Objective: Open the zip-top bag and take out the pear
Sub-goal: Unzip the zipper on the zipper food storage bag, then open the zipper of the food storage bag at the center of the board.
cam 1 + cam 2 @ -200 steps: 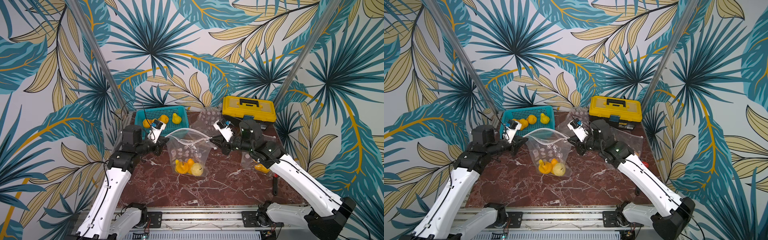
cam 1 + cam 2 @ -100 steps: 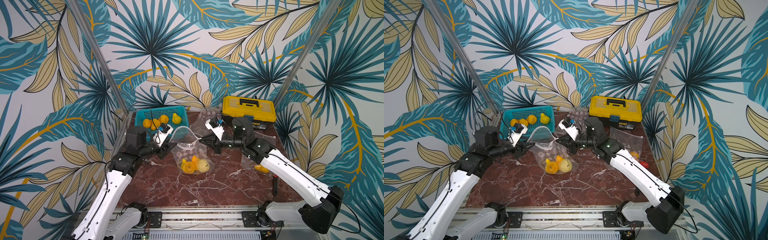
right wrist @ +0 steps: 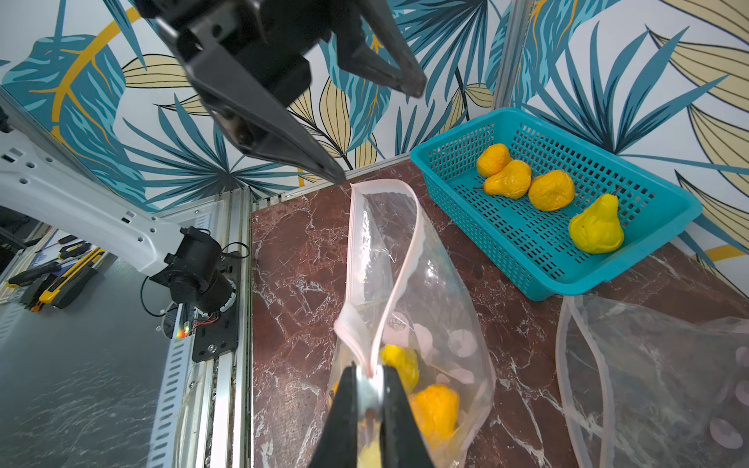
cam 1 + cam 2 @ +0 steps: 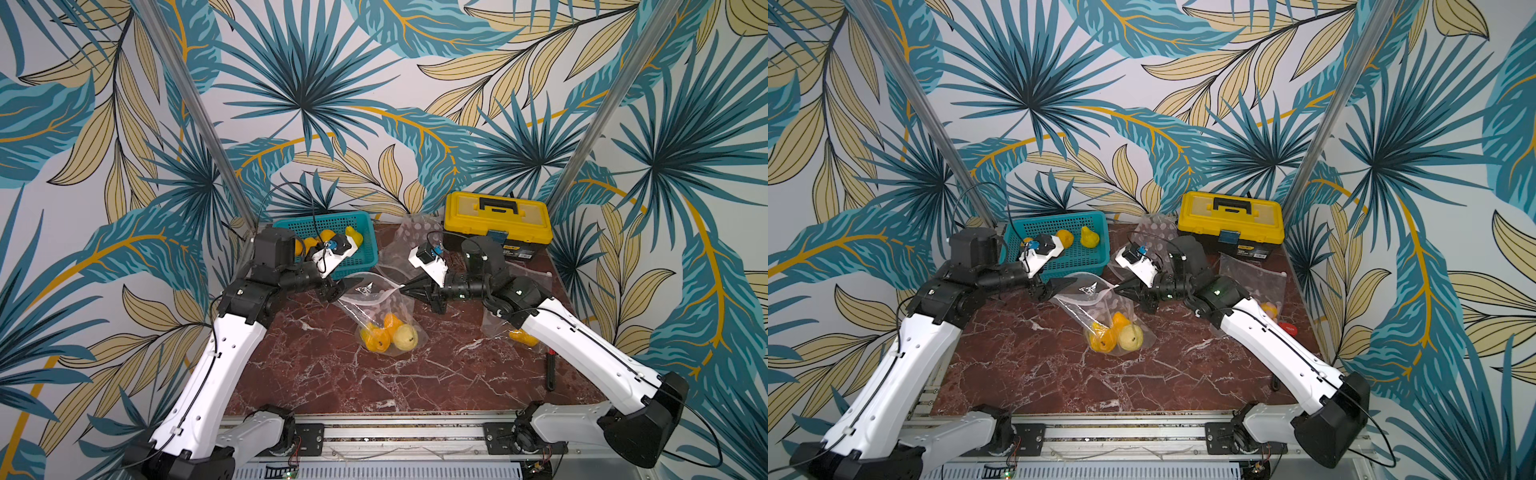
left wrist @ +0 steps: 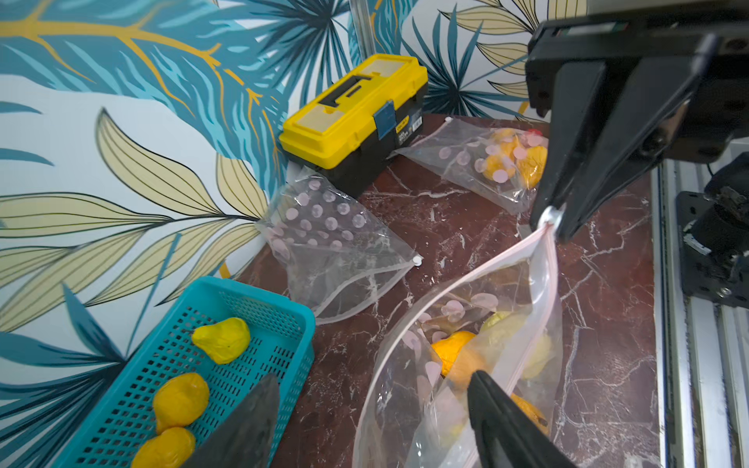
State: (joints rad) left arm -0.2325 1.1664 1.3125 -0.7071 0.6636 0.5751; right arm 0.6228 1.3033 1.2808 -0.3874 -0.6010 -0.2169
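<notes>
Red-brown marble table (image 4: 316, 374) carries everything, and the clear plastic bag (image 4: 376, 309) now slumps across its middle instead of hanging stretched between my two arms as it did a second ago. Its mouth gapes wide, the pink zip strip curling open in the right wrist view. That means the opening step looks done, and I judge the reach inside comes next.

My left gripper (image 4: 340, 286) has just let go: its jaws stand spread, one tip beside the bag's near corner, nothing between them. A second ago it was pinched shut on that corner. My right gripper (image 3: 371, 389) is clamped on the zip strip at the opposite corner, holding that edge up off the table.

The fruit has barely moved with the bag: half a second ago the bundle sat in about the same spot on the table. The pear (image 4: 406, 337), pale yellow, lies at the bag's bottom, touching two orange fruits. The teal basket (image 4: 365, 259) with other fruit sits behind my left gripper.
</notes>
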